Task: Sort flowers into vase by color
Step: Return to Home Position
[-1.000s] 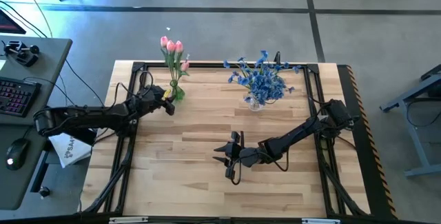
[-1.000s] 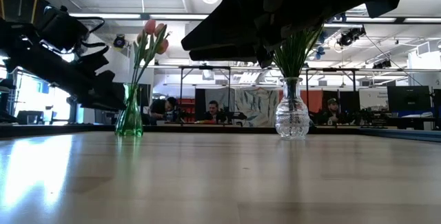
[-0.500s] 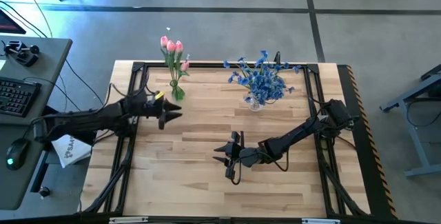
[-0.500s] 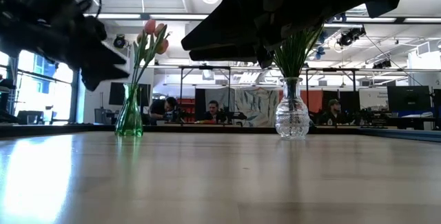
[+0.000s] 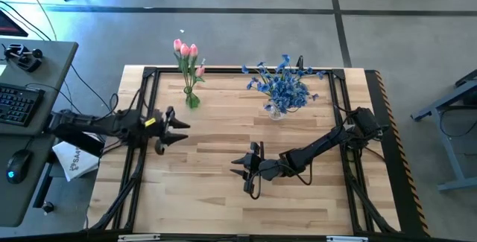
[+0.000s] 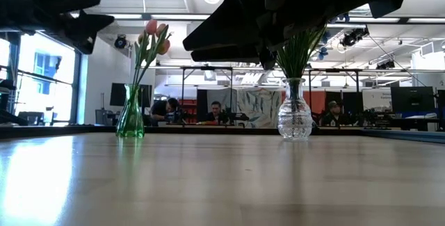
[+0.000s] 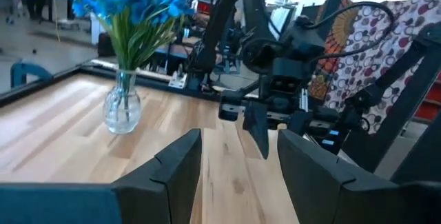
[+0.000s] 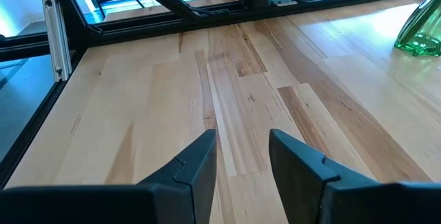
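Flowers sorted; arms due home

Table (image 5: pixel 223 197) carries both vases along its far edge. Judging by that, only the retreat to rest remains. Each arm should draw back along its own side, wrist kept high and away from the far edge, so no link brushes a stem or tips a vase. Left arm lies over the table's left rail; right arm reaches toward the middle. Green vase (image 5: pixel 192 99) holds the pink flowers (image 5: pixel 186 50) at far left. Clear vase (image 5: pixel 276 110) holds the blue flowers (image 5: pixel 282 86) to its right, well apart. Left gripper (image 5: pixel 177 129) hangs near the green vase, jaws released and holding nothing. Right gripper (image 5: pixel 240 168), jaws likewise spread and bare, sits mid-table, well apart from both bouquets.
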